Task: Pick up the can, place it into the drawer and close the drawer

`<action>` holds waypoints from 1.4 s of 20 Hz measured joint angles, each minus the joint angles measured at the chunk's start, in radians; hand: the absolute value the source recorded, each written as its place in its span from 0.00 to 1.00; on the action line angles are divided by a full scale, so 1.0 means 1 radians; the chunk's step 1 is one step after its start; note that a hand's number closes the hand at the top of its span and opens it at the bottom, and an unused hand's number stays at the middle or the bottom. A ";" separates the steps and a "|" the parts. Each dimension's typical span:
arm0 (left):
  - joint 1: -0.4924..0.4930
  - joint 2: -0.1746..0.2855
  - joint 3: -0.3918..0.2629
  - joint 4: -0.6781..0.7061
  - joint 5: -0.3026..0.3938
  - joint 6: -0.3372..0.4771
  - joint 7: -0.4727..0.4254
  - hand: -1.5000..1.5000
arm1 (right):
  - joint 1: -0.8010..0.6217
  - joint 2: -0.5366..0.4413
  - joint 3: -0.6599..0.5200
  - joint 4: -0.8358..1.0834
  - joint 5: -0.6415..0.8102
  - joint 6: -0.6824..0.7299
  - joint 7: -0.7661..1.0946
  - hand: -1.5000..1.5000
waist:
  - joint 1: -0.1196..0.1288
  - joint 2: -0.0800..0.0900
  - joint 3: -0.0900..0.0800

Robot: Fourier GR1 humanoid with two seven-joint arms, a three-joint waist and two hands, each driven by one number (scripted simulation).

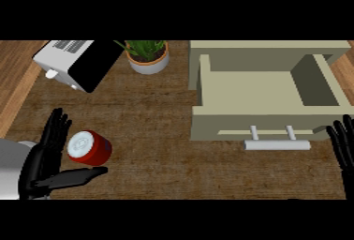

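Can (pixel 88 148): red, standing upright, pale top facing up; on the tabletop (pixel 162 157) at lower left, well apart from the drawer (pixel 259 91).
Left hand (pixel 38 164): just beside the can; fingers (pixel 55 129) straight, released; thumb stretched below it.
Drawer: open, handle (pixel 276 145) toward the robot.
Right hand (pixel 342 143): resting at right edge, released.

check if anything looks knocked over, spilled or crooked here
Nothing is spilled or damaged. Only the white appliance at top left sits askew, turned at an angle to the drawer, which stands open. The can by the left hand looks whole.
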 measured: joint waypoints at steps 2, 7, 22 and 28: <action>0.002 0.002 0.007 0.034 -0.003 -0.001 -0.029 0.00 | -0.014 -0.004 -0.008 0.016 -0.001 0.004 -0.002 0.00 | 0.000 0.000 0.000; 0.016 0.023 0.040 0.105 0.013 -0.026 -0.100 0.00 | 0.028 0.000 -0.026 -0.010 -0.015 0.035 -0.013 0.00 | 0.000 0.000 0.000; -0.007 0.055 0.084 0.343 0.015 -0.060 -0.273 0.00 | -0.007 0.018 -0.030 -0.021 0.008 0.021 0.006 0.00 | 0.000 0.000 0.000; -0.022 0.077 0.112 0.433 0.038 -0.080 -0.314 0.00 | -0.008 0.009 -0.059 -0.015 -0.007 0.043 0.007 0.00 | 0.000 0.000 0.000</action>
